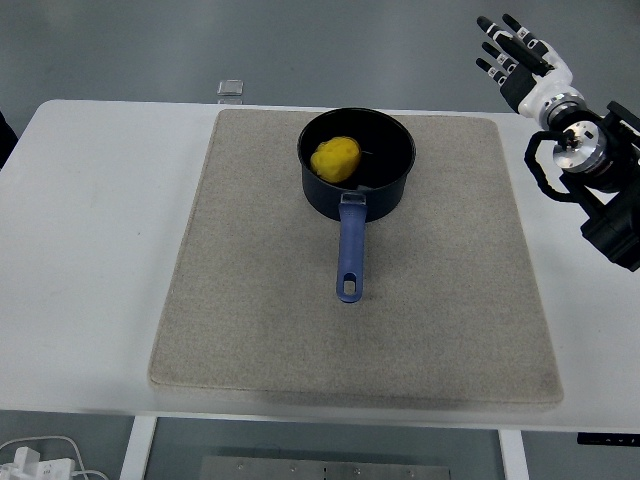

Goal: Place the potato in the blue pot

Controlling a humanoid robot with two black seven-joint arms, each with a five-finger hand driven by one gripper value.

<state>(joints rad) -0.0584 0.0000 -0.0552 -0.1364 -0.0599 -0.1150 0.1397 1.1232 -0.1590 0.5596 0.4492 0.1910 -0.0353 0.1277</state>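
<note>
**Potato sitting in the pot, hand clear**

I am seeing the lumpy yellow potato (335, 159) lying inside the round dark-blue pot (357, 165), against its left wall, so I judge the task done. The pot is standing on the beige fabric mat (300, 300) towards the table's (90, 250) far edge, its blue handle pointing at the near edge. My right hand (515, 60) is hovering above the far right corner, fingers spread, holding nothing, well apart from the pot.
</note>
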